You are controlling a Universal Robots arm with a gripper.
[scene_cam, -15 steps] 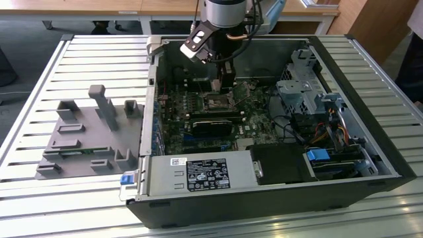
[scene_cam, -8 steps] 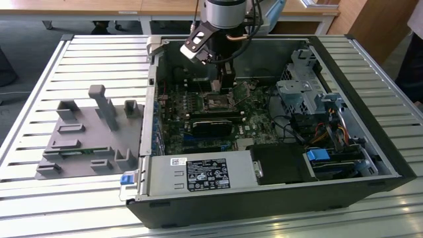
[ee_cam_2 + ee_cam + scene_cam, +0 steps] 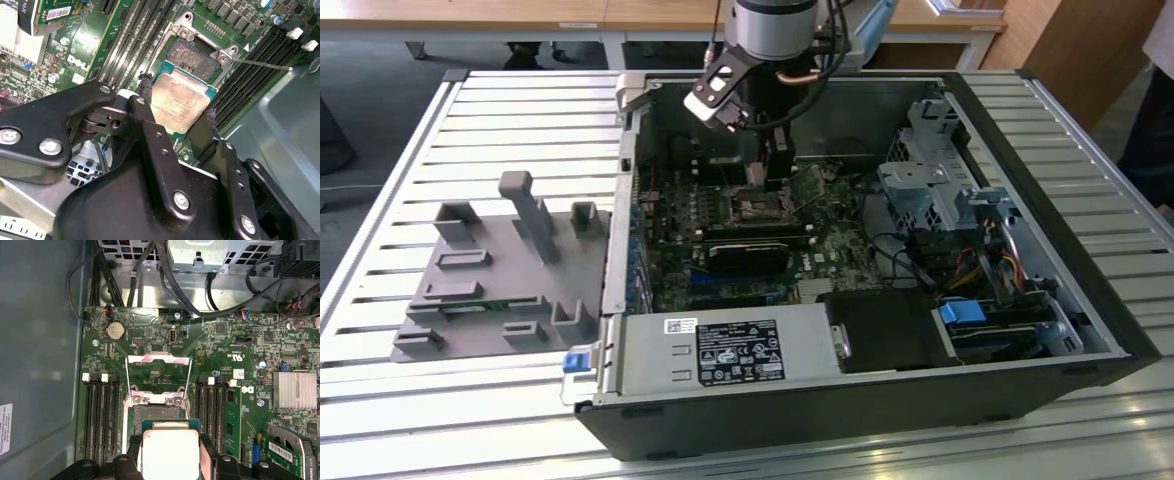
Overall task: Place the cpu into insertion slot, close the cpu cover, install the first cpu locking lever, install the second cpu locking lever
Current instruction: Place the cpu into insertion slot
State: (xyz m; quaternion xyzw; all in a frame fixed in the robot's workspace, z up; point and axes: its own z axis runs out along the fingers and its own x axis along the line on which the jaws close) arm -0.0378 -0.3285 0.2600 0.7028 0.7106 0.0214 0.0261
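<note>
Slatted metal bench (image 3: 520,110) fills your scene in the exterior view, and on it the open black computer case (image 3: 854,410) lies on its side. A grey fixture tray (image 3: 494,270) sits just beside the case, toward the exterior view's left. Inside the case you can see the boxed power supply (image 3: 720,352) near the front wall and the green motherboard (image 3: 150,347) behind it.

Your arm (image 3: 774,25) reaches down into the case over the middle of the board. The claw (image 3: 177,100) is clenched on the cpu (image 3: 177,107), one black finger (image 3: 145,85) on each of two opposite edges, with the silver top plate facing the second wrist view.

Look at the cpu cover (image 3: 159,358) in the first wrist view: it is swung open, away from the insertion slot (image 3: 157,412), and green board shows through its window. The slot lies uncovered between rows of long black memory slots (image 3: 102,415).

You hold the cpu over the slot's near edge, not seated. A thin locking lever (image 3: 260,64) juts out from the slot's corner. A coin cell (image 3: 115,330) sits beyond the cover.
</note>
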